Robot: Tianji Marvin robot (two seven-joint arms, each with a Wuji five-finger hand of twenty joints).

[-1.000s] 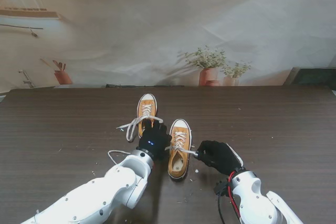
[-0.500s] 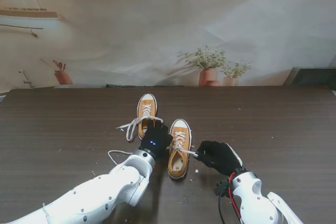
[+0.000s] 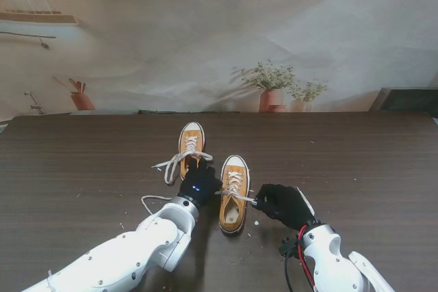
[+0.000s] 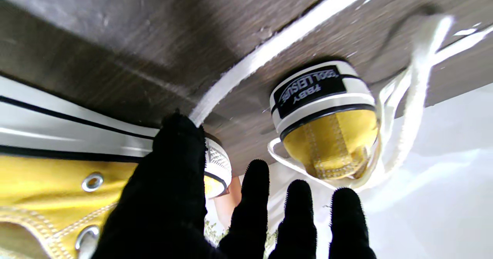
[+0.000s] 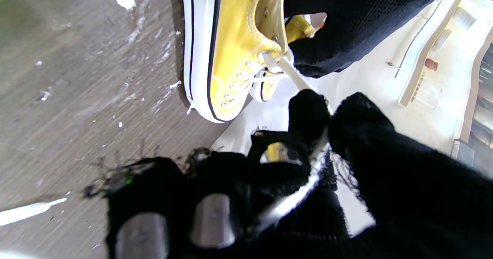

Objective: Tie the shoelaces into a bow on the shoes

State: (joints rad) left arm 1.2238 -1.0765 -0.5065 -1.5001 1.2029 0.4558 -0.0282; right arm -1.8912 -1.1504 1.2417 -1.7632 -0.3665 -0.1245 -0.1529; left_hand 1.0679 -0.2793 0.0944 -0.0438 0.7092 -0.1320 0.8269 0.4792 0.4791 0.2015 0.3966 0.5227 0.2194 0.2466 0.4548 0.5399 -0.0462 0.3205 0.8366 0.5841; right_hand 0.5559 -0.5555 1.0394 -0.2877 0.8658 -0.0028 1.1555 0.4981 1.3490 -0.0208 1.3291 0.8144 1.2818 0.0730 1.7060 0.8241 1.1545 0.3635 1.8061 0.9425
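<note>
Stand view shows two mustard-yellow canvas sneakers with white rubber soles on the dark wood-grain table point(image 3: 356, 169). The nearer sneaker point(image 3: 233, 196) lies between the two black-gloved hands, while the farther sneaker point(image 3: 191, 143) sits to its left and farther from the robot, its tied white laces point(image 3: 172, 164) spilling onto the table.

The right hand point(image 3: 282, 203) is closed in a pinch on the nearer sneaker's white flat lace end point(image 5: 294, 76), which runs taut from the top eyelet to thumb and forefinger in the right wrist view. The left hand point(image 3: 199, 182) rests against the nearer sneaker's left side with fingers point(image 4: 254, 197) spread and holding nothing visible.

A bow is formed on the farther shoe only. The likely risks are that a harder pull drags the light sneaker across the table unless the left hand braces it, or that the thin lace slips out of the gloved pinch. The left hand could also snag the farther sneaker's stray laces.
</note>
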